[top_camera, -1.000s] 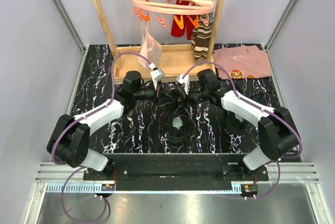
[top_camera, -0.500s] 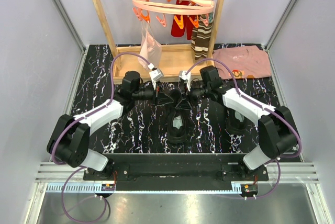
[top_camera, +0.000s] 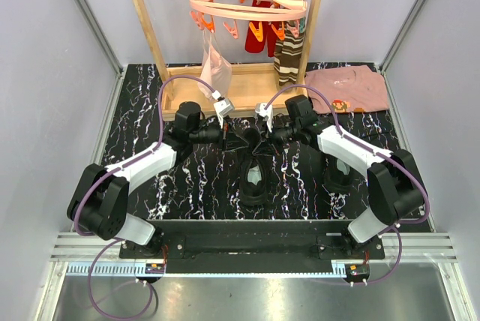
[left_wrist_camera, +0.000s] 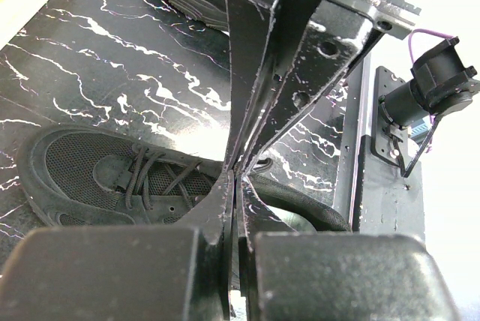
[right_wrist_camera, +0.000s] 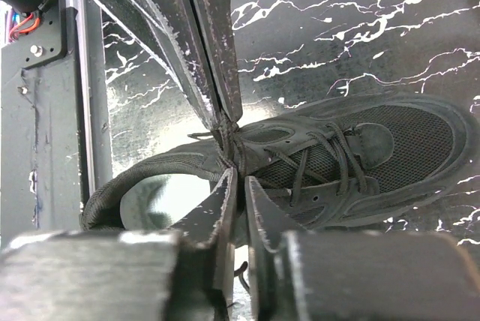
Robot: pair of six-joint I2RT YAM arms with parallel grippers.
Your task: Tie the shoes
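One black shoe (top_camera: 255, 180) lies mid-table with its heel towards the arm bases; its pale insole shows. It appears in the left wrist view as the shoe (left_wrist_camera: 97, 171) and in the right wrist view as the shoe (right_wrist_camera: 352, 156). My left gripper (top_camera: 238, 139) (left_wrist_camera: 236, 180) is shut, pinching a thin black lace above the shoe's tongue. My right gripper (top_camera: 262, 139) (right_wrist_camera: 240, 180) faces it tip to tip, its jaws nearly together on the bunched lace (right_wrist_camera: 232, 141). The second shoe (top_camera: 339, 177) sits to the right, partly under the right arm.
A wooden rack (top_camera: 247, 88) stands behind the shoes, with a pink clip hanger (top_camera: 247, 2) carrying a striped sock (top_camera: 289, 58) and a clear bag (top_camera: 214, 66). A pink folded shirt (top_camera: 346, 88) lies at the back right. Grey walls enclose the black marbled table (top_camera: 142, 133).
My right gripper has closed from wide open to nearly shut around the lace. The left gripper has stayed shut in place.
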